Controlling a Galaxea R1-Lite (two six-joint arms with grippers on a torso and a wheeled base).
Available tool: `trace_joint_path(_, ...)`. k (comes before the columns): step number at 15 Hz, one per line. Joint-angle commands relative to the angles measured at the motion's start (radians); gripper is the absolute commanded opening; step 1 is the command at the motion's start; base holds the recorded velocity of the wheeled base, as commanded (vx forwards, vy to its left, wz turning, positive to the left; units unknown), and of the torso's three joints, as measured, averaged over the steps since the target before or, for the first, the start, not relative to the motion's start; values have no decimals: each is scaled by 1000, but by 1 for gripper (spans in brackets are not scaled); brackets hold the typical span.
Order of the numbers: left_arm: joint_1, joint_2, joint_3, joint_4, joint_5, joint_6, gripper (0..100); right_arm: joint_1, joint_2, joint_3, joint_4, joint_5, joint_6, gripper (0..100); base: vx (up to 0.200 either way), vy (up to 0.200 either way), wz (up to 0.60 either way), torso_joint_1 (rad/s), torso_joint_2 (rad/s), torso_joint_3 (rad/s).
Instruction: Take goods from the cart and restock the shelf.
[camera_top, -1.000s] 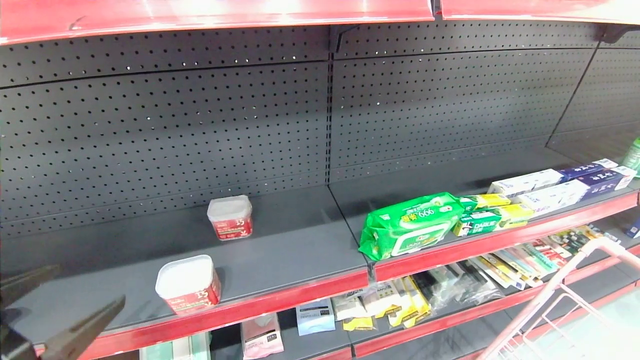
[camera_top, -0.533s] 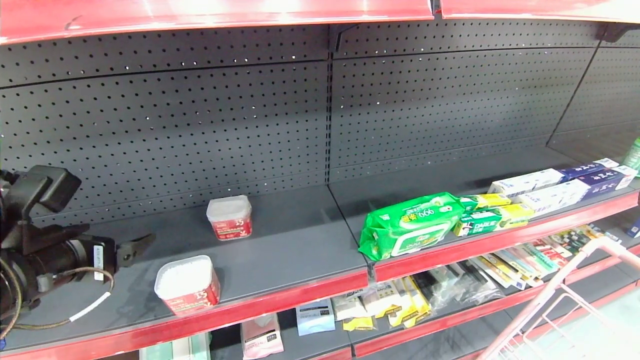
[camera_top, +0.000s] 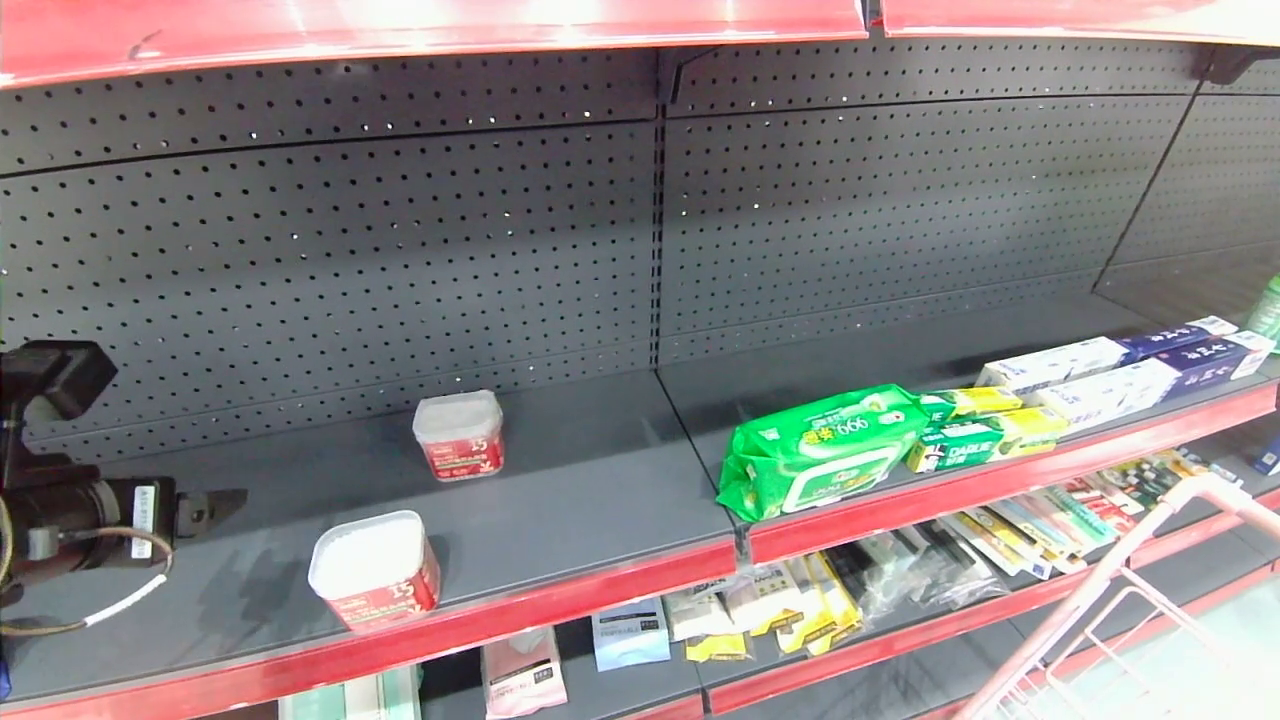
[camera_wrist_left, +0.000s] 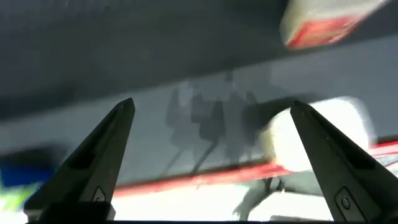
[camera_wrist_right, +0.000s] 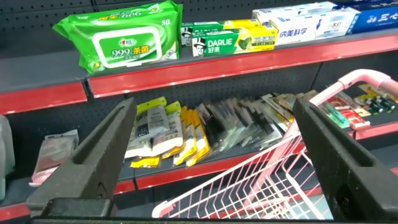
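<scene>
Fingers of the left gripper (camera_top: 212, 505) are spread wide with nothing between them, as the left wrist view (camera_wrist_left: 212, 106) makes plain, and the arm sits over the shelf (camera_top: 580, 480) far to the left of the wipes pack (camera_top: 825, 450), apart from every item. Next toward the wipes pack comes the front tub (camera_top: 375, 570), upright and close to the red lip (camera_top: 560, 600), where a shopper would reach it first. Since it stands on its own with the open pincer just beside it, I judge it already placed. The back tub (camera_top: 460, 435) stands upright deeper in, also left of the wipes pack and well apart from it, which leaves bare shelf between for more stock. The wipes pack lies flat with its front corner over the red lip, probably because a soft pack will not stand. Green and yellow toothpaste boxes (camera_top: 985, 425) lie touching its right end, and white and blue boxes (camera_top: 1100, 375) run on past them, all laid lengthwise so their faces read from the aisle. Hanging packets (camera_top: 800, 600) fill the tier below the wipes pack. Lower and to the right of the wipes pack is the pink wire cart (camera_top: 1110, 620), parked near the shelving, I take it, to keep each carry short; what goods it holds cannot be made out. Over the cart's near side hangs the right gripper (camera_wrist_right: 214, 106), released and empty, which looks ready for the next pick
</scene>
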Motion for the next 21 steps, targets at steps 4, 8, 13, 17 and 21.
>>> trace_joint_path(4,61,-27,62,44,0,2,100,0,1,0,-1,0,-1,100,0,0,0,0,0,0)
trace_joint_path(8,67,57,108,43,3,2,100,0,3,0,0,0,-1,100,0,0,0,0,0,0)
trace_joint_path(13,97,207,94,-28,-1,0,100,0,1,0,-1,0,1,100,0,0,0,0,0,0)
trace_joint_path(17,87,298,86,-84,-24,0,100,0,1,0,0,0,1,100,0,0,0,0,0,0)
trace_joint_path(21,80,325,88,-86,-40,-2,100,0,1,0,-1,0,1,100,0,0,0,0,0,0)
